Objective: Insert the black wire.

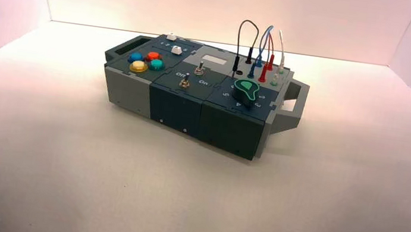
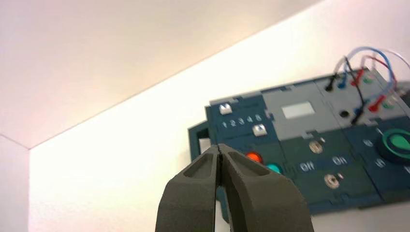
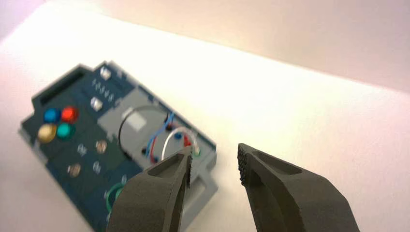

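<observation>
The black wire [image 1: 249, 29] is a thin dark-grey loop arching over the box [image 1: 193, 99]'s back-right corner, slim black plugs at both ends. Left gripper [image 2: 220, 151] hangs back, fingers pressed together; right gripper [image 3: 215, 164] sits spread apart, nowhere near it.

Box [image 1: 232, 125]: dark teal front panels, light grey panel at its left end and a grey handle on the right. Buttons: blue [image 1: 135, 57], orange-red [image 1: 153, 56], teal [image 1: 156, 64], yellow [image 1: 138, 66]. Knob [image 1: 246, 90]: bright green cap on dark base. Black wire [image 1: 248, 31]: dark grey loop, black plugs. Neighbouring wires carry blue [image 1: 251, 72] and red plugs [image 1: 263, 74]. White slider caps [image 1: 176, 50]. Tabletop [image 1: 124, 171]: plain white, pinkish cast. Fingers [image 3: 270, 179]: matte dark grey, with stippled pads.
</observation>
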Controlling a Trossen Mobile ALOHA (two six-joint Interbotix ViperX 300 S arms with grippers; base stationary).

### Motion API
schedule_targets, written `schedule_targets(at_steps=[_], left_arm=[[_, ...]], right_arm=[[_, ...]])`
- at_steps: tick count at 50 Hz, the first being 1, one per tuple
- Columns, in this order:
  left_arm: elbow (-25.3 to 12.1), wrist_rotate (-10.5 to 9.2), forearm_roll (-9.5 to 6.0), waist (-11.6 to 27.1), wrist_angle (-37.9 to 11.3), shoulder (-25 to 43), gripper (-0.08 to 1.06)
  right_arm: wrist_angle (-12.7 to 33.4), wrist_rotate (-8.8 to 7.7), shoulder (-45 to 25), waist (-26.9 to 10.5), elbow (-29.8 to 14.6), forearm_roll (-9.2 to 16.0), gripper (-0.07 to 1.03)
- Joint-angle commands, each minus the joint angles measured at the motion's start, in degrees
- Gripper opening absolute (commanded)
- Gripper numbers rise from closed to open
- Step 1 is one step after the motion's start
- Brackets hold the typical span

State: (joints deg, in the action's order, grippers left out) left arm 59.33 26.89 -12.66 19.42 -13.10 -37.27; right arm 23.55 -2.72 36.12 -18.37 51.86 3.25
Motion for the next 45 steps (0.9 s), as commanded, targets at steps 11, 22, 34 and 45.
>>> schedule_targets(at_steps=[11,22,34,45], left_arm=[[-3.6,1.23,0.09,1.58,-6.15,-0.09,-0.03],[-3.69,4.48,0.09,3.16,-6.77,0.62,-0.03],[-5.01,8.53,-0.09,4.75,-11.07,1.32,-0.03],[-5.71,10.02,-0.44,6.5,-13.27,1.23,-0.03]], right_arm=[[9.76,-1.32,-0.53,-2.29,-3.96,0.18,0.51],[12.48,-1.85,-1.41,-6.15,-5.45,0.09,0.51],[17.58,-6.33,-4.31,-8.88,-8.53,0.09,0.51],[19.16,-9.14,-8.26,-11.51,-10.46,0.09,0.51]])
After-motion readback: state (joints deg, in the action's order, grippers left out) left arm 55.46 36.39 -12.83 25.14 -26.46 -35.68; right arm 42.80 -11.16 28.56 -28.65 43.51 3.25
